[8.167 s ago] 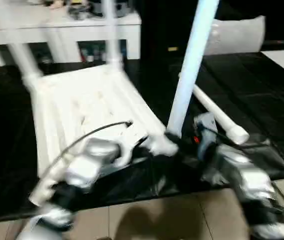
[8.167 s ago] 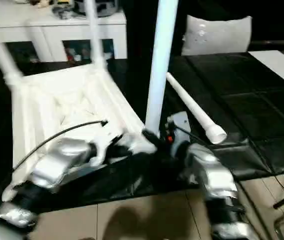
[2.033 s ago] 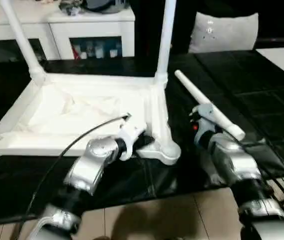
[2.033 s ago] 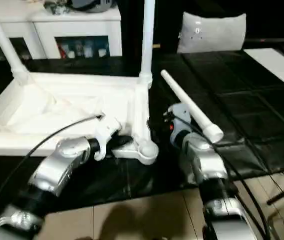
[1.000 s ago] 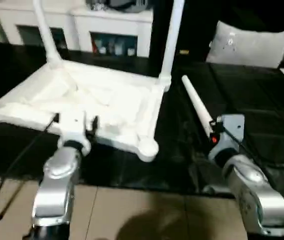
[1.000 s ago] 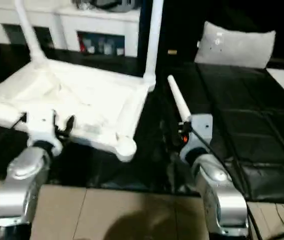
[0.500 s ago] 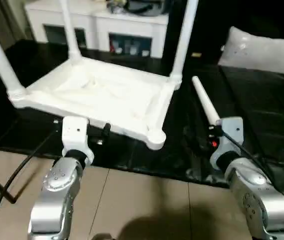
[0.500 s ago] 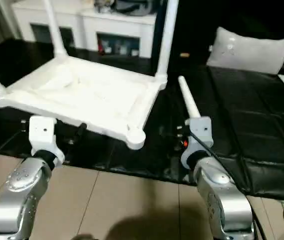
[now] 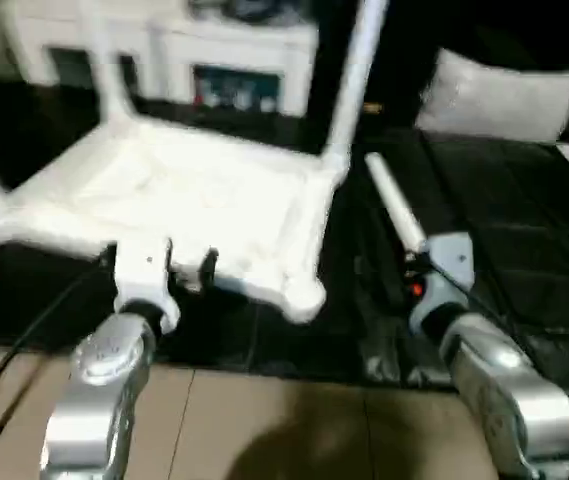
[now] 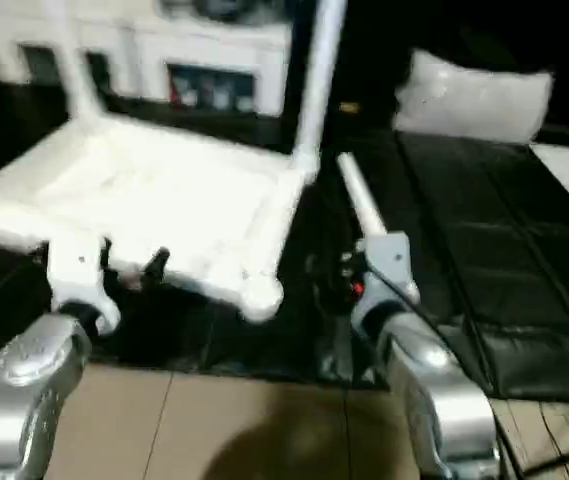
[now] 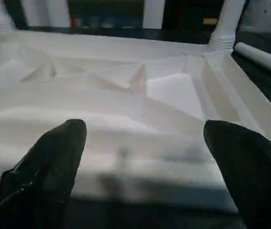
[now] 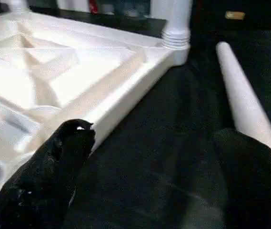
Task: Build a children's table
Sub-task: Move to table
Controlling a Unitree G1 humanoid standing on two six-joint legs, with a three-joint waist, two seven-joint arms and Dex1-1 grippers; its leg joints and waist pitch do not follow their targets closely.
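mat (image 9: 524, 220): black, under top
top (image 9: 204, 200): upside down, just ahead of left pincer (image 11: 142, 157), spread
loose leg (image 12: 242, 95): beside right pincer (image 12: 154, 157), spread

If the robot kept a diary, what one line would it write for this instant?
white plastic tabletop: upside down, three legs fitted | loose white tapered leg: on black mat | left gripper: open, empty | right gripper: open, empty

Upright legs (image 9: 356, 75) cut off by the top edge.

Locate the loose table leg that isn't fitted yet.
In the left eye view the loose leg lies flat on the black mat, right of the upturned table top, just ahead of the right hand.
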